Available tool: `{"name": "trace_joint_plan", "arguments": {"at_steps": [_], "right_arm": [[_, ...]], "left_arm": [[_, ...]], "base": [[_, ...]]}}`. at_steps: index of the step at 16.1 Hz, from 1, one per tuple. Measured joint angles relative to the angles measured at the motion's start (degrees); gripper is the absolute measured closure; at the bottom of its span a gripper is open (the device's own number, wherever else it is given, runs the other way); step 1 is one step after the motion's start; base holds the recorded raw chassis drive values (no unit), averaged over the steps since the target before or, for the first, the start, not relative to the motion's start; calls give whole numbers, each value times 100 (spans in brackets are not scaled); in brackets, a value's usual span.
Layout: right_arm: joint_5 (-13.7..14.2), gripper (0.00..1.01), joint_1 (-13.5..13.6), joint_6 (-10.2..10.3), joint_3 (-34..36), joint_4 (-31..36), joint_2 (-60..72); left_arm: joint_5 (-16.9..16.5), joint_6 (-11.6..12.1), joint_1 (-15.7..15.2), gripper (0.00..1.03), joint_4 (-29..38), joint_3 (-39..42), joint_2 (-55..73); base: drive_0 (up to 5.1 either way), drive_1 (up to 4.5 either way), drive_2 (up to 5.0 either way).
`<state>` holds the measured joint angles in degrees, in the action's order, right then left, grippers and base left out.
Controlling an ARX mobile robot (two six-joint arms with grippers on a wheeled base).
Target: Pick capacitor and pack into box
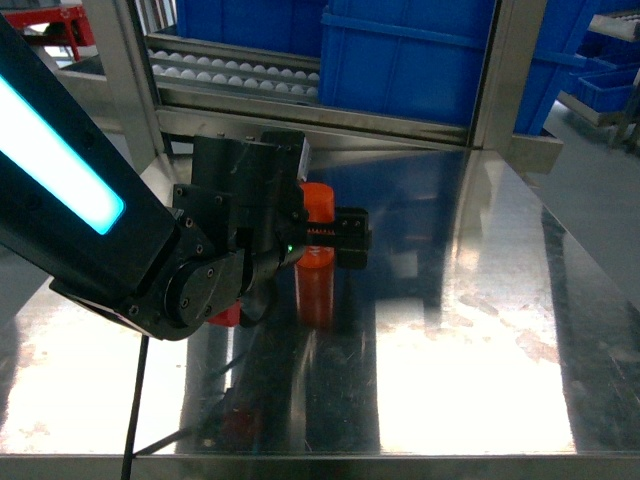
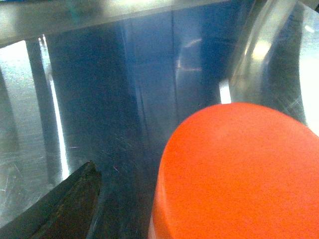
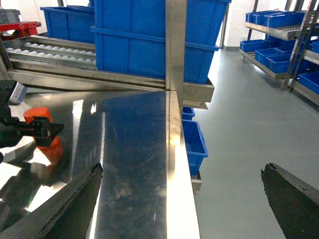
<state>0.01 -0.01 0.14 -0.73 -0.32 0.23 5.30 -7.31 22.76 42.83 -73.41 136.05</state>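
capacitor (image 1: 318, 204) upright on table (image 1: 480, 330), left of centre | left gripper (image 1: 335, 238) around it | bins (image 1: 400, 60) behind table

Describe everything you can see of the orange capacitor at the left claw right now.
The capacitor is a matte orange cylinder with a flat round top, white markings visible low on its side. It stands upright on the shiny steel table, which mirrors it below. The left claw brackets its upper body, dark fingers on either side; whether they press it is unclear. From the right wrist view it sits at the table's left part.
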Motion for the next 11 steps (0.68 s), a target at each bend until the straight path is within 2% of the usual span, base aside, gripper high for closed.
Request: {"name": "trace_joint_plan", "arguments": {"at_steps": [3,4,7,10,11], "right_arm": [[0,3,0,0,0,0,0],[0,3,0,0,0,2,0],[0,3,0,0,0,0,0],[0,3,0,0,0,0,0],[0,3,0,0,0,2,0]], "left_arm": [[-35,-101,0,46,-354,-17,-22],[2,-138,0,56,-422,90,-131],[289,-122,-81,58,-162,988,-1156],[684,179,-275,58,621,2498,-3298],[815,223,-341,58,649,3036,-4052]], "base": [[0,0,0],[0,0,0],[0,0,0],[0,0,0],[0,0,0]]}}
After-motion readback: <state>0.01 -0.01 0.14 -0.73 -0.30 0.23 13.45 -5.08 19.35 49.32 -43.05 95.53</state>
